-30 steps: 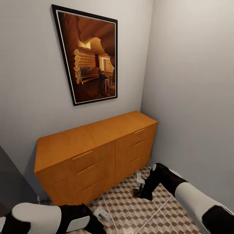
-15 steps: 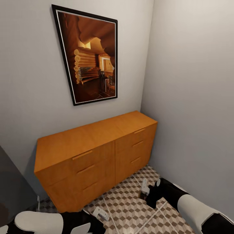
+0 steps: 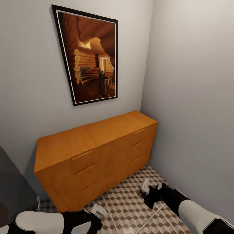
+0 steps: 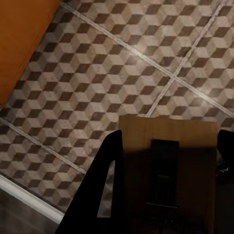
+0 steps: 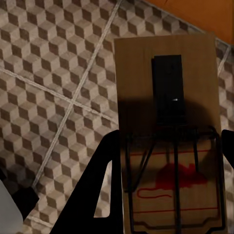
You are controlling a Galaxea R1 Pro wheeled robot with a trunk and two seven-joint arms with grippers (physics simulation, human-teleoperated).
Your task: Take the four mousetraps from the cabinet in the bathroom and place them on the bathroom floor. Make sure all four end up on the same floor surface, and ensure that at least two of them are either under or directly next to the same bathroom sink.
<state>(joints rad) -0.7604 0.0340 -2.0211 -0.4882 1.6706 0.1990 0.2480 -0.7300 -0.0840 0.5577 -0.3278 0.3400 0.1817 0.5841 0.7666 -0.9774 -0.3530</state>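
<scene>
Both arms are down low in front of the cabinet (image 3: 94, 152), and each one carries a trap. The right gripper (image 5: 168, 161) is clamped on a mousetrap (image 5: 168, 126), fingers on either long edge, wire spring and red mouse print facing the wrist camera. The left gripper (image 4: 165, 180) pinches a second mousetrap (image 4: 168, 161) the same way, its board jutting out over the bathroom floor (image 4: 122, 63). Holding them flat and edge-on like that looks sensible: the slabs can go straight down onto the tiles without tipping.

From the head view, the right gripper (image 3: 150, 191) hangs near the cabinet's right end, close above the cube-pattern tiles, the left gripper (image 3: 94, 217) at the near left. All the drawer fronts look closed.

Now the unknowns. The sink isn't in sight, so I can't judge how near these traps are to it. The other two traps can't be located. The left trap's near end is lost in shadow between the fingers, and both arms are cut off by the frame's bottom edge.
</scene>
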